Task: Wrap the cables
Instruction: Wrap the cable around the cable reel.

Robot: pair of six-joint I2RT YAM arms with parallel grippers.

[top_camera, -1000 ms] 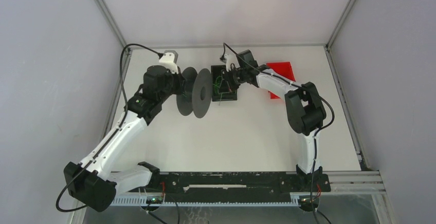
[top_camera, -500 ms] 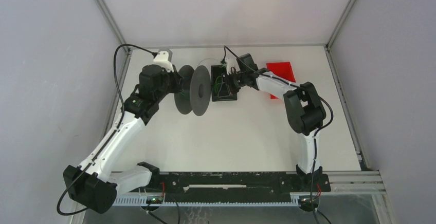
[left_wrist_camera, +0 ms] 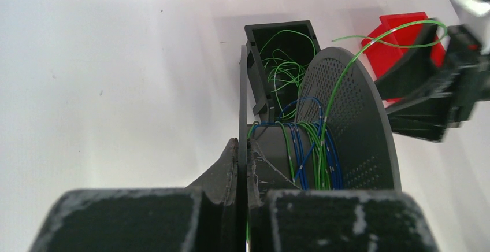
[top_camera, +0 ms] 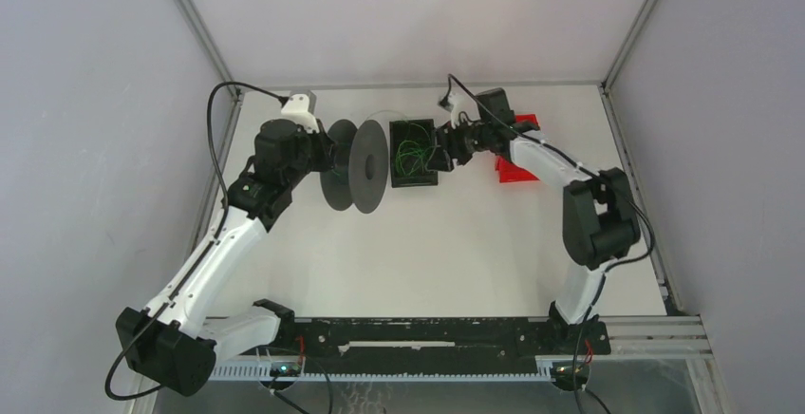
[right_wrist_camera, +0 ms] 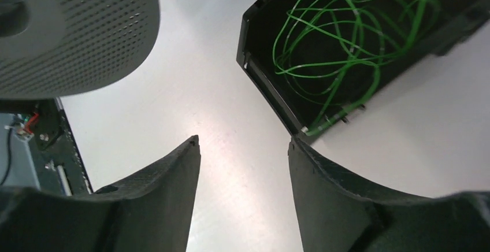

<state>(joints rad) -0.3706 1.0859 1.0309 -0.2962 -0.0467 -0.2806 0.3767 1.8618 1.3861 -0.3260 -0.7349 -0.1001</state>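
Left gripper (left_wrist_camera: 242,148): pressed together on the thin near flange of the spool (left_wrist_camera: 352,119), which it holds up on its edge; the hub is just ahead of its fingertips.
Right gripper (right_wrist_camera: 243,142): the fingers stand apart with nothing between them. It hovers over the table (right_wrist_camera: 231,90), with the black box (right_wrist_camera: 270,93) just ahead of its fingertips and to one side.
Cables (right_wrist_camera: 341,38), loose part: many green loops lie tangled inside the black box, and they do not touch the right fingers.
Cables, wound part (left_wrist_camera: 306,154): several turns of green and blue wire sit around the hub, close in front of the left fingers.
Free strand (left_wrist_camera: 346,67): one green wire leaves the hub, climbs over the far flange and runs toward the right gripper. Where it ends cannot be told.
Done: it seems a first part of the winding is made, since the hub carries some turns.
Left: probably the larger part. The loops in the box must be drawn out and laid on the hub.
Stage: judged as early to middle. The right gripper holds no wire, so a new grasp on the strand looks necessary before more turns can go on.
Red bin (left_wrist_camera: 398,29): beyond the spool, partly hidden behind the right gripper; it takes no part now.
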